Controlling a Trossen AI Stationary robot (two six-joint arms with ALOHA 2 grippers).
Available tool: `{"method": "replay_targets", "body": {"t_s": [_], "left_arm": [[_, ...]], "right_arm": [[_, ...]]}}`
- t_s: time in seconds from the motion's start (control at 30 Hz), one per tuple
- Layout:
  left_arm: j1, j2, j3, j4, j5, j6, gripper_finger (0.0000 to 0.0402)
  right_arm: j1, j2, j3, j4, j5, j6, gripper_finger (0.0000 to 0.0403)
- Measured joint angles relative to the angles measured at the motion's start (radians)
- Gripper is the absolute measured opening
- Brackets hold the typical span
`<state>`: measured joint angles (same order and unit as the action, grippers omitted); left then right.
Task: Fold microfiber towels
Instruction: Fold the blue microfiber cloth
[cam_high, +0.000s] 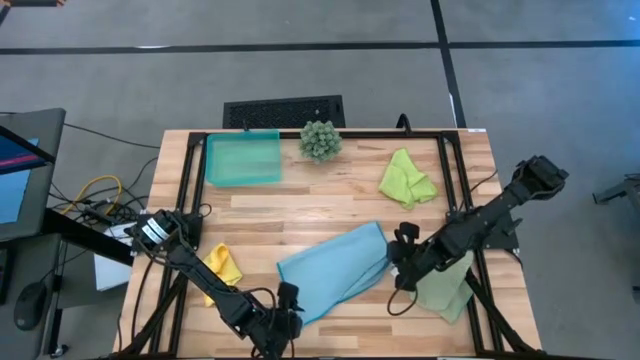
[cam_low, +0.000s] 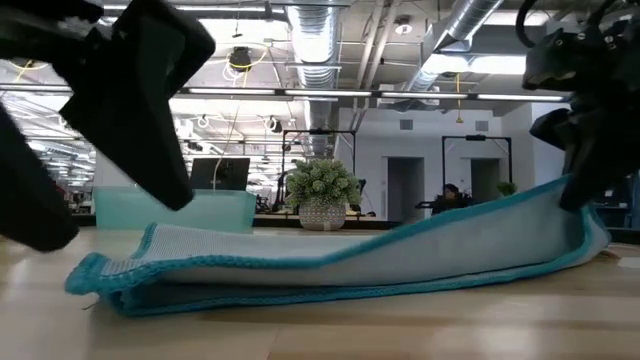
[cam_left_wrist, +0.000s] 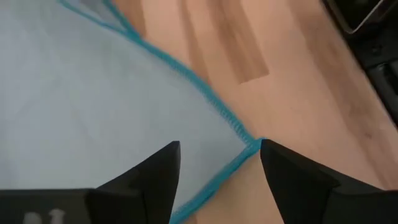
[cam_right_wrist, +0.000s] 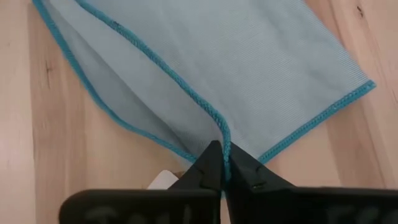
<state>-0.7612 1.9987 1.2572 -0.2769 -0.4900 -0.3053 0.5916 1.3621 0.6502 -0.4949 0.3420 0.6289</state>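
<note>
The right gripper (cam_right_wrist: 222, 163) is pinched on the edge of the light blue towel (cam_high: 335, 268) at mid-table, while the left gripper (cam_left_wrist: 219, 163) hangs with fingers apart over its near corner, holding nothing (so the free half could sag or skew the fold if the right pulls alone). I count four towels: light blue, lime green (cam_high: 406, 178), yellow (cam_high: 222, 265) and pale sage (cam_high: 448, 285), plus one teal tray (cam_high: 242, 158) and one spiky plant (cam_high: 320, 140).

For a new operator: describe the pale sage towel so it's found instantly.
Start at the wooden table, near edge on the right arm's side. The pale sage towel lies there under that arm, beside the light blue towel. It is duller than the lime green towel.
</note>
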Motion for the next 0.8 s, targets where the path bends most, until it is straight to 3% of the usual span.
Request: {"method": "replay_targets", "body": {"t_s": [0.23,0.47,0.8], "left_arm": [[0.0,0.083,0.032,0.043,0.057,0.141,0.0202],[-0.003,0.117,0.123,-0.068,-0.047,0.173,0.0182],[-0.007,0.117,0.15,-0.144,-0.09,0.116,0.0077]], "right_arm": [[0.013,0.0,0.0,0.002,0.0,0.0,0.0018],[0.017,0.0,0.0,0.001,0.0,-0.008,0.0022],[0.017,0.0,0.0,0.002,0.0,-0.008,0.0019]]}}
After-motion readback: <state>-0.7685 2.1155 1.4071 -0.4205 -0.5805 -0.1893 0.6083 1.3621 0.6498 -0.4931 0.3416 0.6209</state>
